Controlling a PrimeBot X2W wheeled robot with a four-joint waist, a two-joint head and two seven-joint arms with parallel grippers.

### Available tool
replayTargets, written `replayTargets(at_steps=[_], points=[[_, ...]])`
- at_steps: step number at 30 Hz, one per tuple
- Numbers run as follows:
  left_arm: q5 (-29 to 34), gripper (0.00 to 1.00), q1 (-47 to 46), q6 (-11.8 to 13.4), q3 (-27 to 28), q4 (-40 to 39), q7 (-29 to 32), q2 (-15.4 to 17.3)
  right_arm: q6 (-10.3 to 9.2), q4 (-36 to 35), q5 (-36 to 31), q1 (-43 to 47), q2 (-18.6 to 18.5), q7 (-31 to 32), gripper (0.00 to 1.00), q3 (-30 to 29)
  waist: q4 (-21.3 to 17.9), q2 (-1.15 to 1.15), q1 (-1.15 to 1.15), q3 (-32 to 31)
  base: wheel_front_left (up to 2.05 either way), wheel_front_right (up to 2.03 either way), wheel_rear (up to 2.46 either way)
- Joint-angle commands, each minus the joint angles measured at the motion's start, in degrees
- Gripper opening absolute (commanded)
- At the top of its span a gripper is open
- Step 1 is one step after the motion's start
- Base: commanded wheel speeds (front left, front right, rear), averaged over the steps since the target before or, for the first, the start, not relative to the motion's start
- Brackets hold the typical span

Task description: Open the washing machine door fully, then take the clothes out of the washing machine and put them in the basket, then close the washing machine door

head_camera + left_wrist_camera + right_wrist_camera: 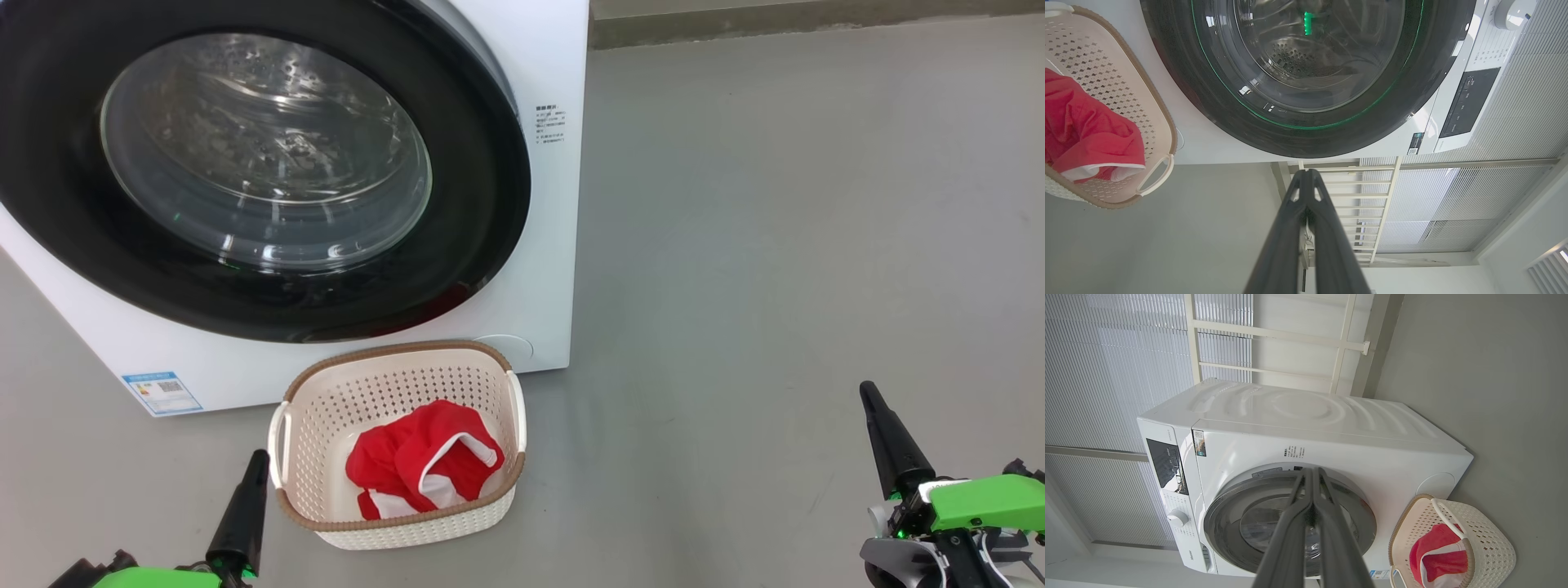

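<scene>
Washing machine (563, 204) on grey floor (775, 245), washing machine door (482, 245) shut flush, glass facing fwd. Basket (392, 353) just in front of machine's base, opening up, long axis parallel w/ machine front, red clothes (416, 465) inside. 2 grippers pinched closed: left gripper (260, 454) nr machine's front, right gripper (867, 388) well off its right side.

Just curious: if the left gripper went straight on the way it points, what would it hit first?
Probably the washing machine door, near its black rim's edge; the left gripper, jaws shut, aims there, clear of the basket. Depth is uncertain.
</scene>
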Motion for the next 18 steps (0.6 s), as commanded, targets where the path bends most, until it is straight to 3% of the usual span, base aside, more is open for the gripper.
replayTargets(at_steps=[1,18], points=[[-0.4,0.0,-2.4,-0.4,2.0,-1.2,0.3,0.6,0.03,-1.8,0.2,-2.5,-0.5,0.4,0.0,1.0,0.0,0.0,0.0,0.0,0.0,0.0,0.0],[-0.4,0.0,-2.4,-0.4,2.0,-1.2,0.3,0.6,0.03,-1.8,0.2,-2.5,-0.5,0.4,0.0,1.0,0.0,0.0,0.0,0.0,0.0,0.0,0.0]])
